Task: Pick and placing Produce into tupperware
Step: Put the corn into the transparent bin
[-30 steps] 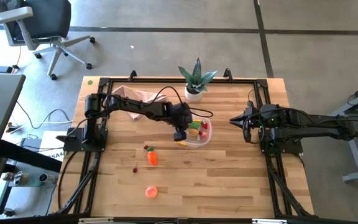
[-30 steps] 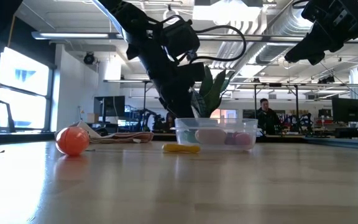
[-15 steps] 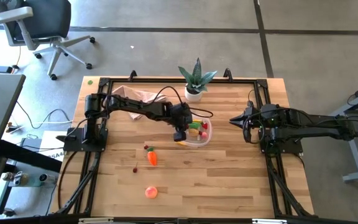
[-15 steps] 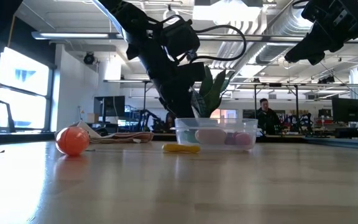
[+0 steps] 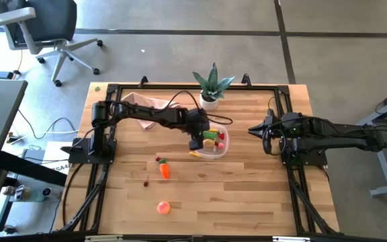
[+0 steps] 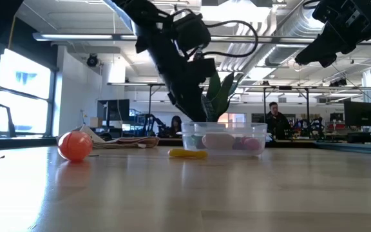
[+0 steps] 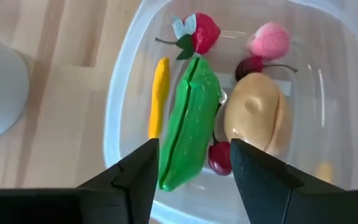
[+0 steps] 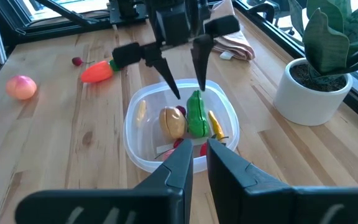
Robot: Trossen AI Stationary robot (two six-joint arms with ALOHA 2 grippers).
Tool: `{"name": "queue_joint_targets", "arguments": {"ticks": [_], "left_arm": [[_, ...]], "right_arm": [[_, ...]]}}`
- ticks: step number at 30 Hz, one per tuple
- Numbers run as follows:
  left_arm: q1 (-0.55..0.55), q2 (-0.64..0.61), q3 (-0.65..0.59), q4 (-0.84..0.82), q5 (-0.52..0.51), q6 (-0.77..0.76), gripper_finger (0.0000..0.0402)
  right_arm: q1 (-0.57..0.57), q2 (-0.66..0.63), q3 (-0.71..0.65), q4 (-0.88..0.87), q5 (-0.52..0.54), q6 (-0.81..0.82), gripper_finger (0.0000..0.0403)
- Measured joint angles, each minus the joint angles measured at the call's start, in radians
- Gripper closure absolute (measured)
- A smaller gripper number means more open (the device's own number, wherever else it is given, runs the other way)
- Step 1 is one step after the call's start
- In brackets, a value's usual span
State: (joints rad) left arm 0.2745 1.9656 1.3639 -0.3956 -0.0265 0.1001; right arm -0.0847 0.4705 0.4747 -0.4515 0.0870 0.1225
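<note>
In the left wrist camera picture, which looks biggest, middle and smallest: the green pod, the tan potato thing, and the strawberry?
1. Green pod, the longest.
2. Tan potato-like piece, shorter but fatter; in area it comes close to the pod.
3. Strawberry, clearly smallest.
All three lie in the tupperware.

The wooden table [image 5: 247, 195] bears the tupperware [image 5: 221, 150], carrot [image 5: 164, 171], peach [image 5: 163, 208], potted plant [image 5: 211, 86] and a cloth [image 5: 145, 104].

Green pod [image 7: 190, 124], clear tupperware [image 7: 120, 118], orange carrot [image 5: 164, 171]
</note>
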Motion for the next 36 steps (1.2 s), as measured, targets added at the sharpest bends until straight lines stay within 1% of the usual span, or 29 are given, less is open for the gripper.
{"name": "queue_joint_targets", "arguments": {"ticks": [6,10,15,18,20,23,25,29,32,36], "left_arm": [[-0.023,0.0,0.156,-0.287,-0.003,0.0,0.0222],[-0.062,-0.001,0.215,-0.437,-0.001,-0.001,0.0232],[-0.126,-0.018,0.185,-0.538,-0.001,-0.042,0.0241],[-0.167,-0.05,0.123,-0.559,0.0,-0.09,0.0246],[-0.198,-0.08,0.081,-0.532,-0.002,-0.125,0.0249],[-0.248,-0.133,0.017,-0.504,-0.044,-0.161,0.025],[-0.28,-0.166,-0.035,-0.418,-0.068,-0.17,0.025],[-0.323,-0.191,-0.133,-0.267,-0.07,-0.161,0.025],[-0.329,-0.191,-0.194,-0.178,-0.081,-0.181,0.025],[-0.325,-0.191,-0.267,-0.069,-0.129,-0.168,0.0252]], "right_arm": [[0.0,0.0,0.0,0.0,0.0,0.0,0.0367],[0.0,0.0,0.0,0.0,0.0,0.0,0.0367],[0.0,0.0,0.0,0.0,0.0,0.0,0.0367],[0.0,0.0,0.0,0.0,0.0,0.0,0.0367],[0.0,0.0,0.0,0.0,0.0,0.0,0.0367],[0.0,0.0,0.0,0.0,0.0,0.0,0.0367],[0.0,0.0,0.0,0.0,0.0,0.0,0.0367],[0.0,0.0,0.0,0.0,0.0,0.0,0.0367],[0.0,0.0,0.0,0.0,0.0,0.0,0.0367],[0.0,0.0,0.0,0.0,0.0,0.0,0.0367]]}}
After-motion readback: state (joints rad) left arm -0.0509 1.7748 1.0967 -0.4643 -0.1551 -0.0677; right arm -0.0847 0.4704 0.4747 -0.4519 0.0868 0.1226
